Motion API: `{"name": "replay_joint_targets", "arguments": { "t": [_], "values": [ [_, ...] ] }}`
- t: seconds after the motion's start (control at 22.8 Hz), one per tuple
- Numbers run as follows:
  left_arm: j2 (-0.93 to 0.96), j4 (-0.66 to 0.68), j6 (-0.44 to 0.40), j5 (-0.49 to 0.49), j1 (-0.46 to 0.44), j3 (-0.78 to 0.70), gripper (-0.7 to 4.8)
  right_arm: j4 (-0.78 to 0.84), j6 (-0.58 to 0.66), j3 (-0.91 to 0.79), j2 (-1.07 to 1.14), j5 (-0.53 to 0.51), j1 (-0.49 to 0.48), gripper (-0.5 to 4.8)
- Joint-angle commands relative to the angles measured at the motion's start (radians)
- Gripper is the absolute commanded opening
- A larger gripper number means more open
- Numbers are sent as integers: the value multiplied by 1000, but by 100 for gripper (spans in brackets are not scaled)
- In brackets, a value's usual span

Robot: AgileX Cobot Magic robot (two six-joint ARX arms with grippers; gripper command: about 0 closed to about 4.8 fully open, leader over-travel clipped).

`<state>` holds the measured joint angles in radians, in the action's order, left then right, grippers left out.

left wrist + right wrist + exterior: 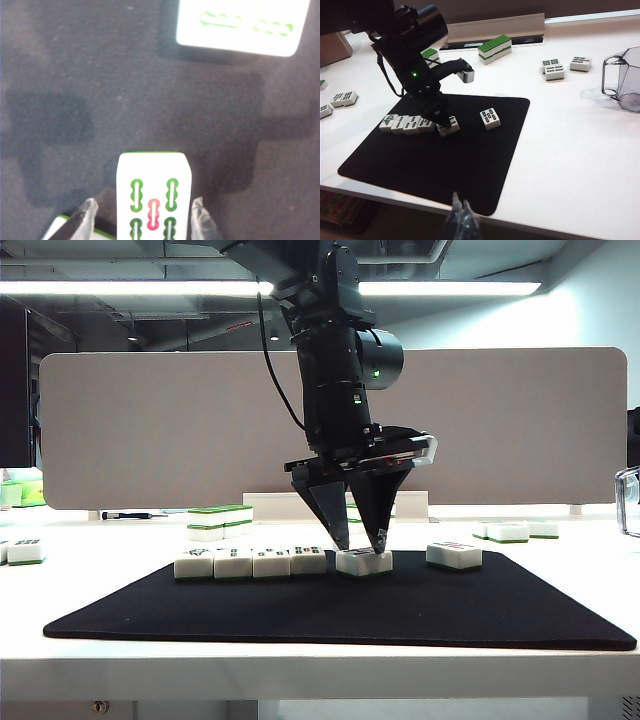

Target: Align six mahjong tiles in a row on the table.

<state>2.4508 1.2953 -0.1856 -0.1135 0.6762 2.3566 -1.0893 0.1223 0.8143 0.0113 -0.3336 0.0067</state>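
Note:
A row of several white mahjong tiles [250,562] lies on the black mat [300,610] of the white table [300,665]. Just right of the row sits one more tile [363,561], slightly askew, and my left gripper [360,543] points down over it. In the left wrist view this tile [154,185] lies between the open fingers [86,217]; one finger is almost against its side and the other stands apart. A lone tile [453,555] lies further right on the mat, also seen as tile [242,25]. My right gripper [460,204] hangs shut off the table's near edge.
Stacked tiles with green tops [220,520] stand behind the mat, with loose tiles at far left [25,550] and right [510,531]. A clear plastic cup [620,80] stands on the table's right side. A grey divider panel [150,430] closes the back.

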Motion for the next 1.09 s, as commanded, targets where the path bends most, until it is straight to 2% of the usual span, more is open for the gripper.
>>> {"name": "replay_joint_targets", "arguments": {
  "t": [0.04, 0.31, 0.35, 0.39, 0.48, 0.66, 0.7, 0.88, 0.96, 1.09],
  "values": [
    [0, -10, 61, -3, 3, 2, 241, 18, 0, 2, -11, 2, 1, -1],
    [23, -22, 179, 6, 8, 2, 235, 24, 0, 2, -11, 2, 2, -1],
    [23, -23, 208, 6, 8, 2, 203, 24, 0, 2, -11, 2, 1, -1],
    [23, -23, 232, 5, 8, 2, 125, 24, 0, 2, -11, 2, 1, -1],
    [23, -18, 301, 5, 8, 2, 114, 24, 0, 2, -11, 2, 1, -1],
    [22, -9, 704, -3, 8, 3, 115, 24, 0, 2, -11, 1, 1, -1],
    [22, -10, 744, -3, 8, 3, 115, 24, 0, 2, -11, 1, 2, -1],
    [22, -31, 803, 24, 8, 3, 116, 24, 0, 2, -11, -2, 2, -1],
    [22, -33, 803, 25, 5, 4, 116, 24, 0, 2, -11, -2, 1, -1],
    [22, -40, 803, 77, 4, 4, 116, 24, 0, 2, -11, -2, 2, -1]
  ]
}}
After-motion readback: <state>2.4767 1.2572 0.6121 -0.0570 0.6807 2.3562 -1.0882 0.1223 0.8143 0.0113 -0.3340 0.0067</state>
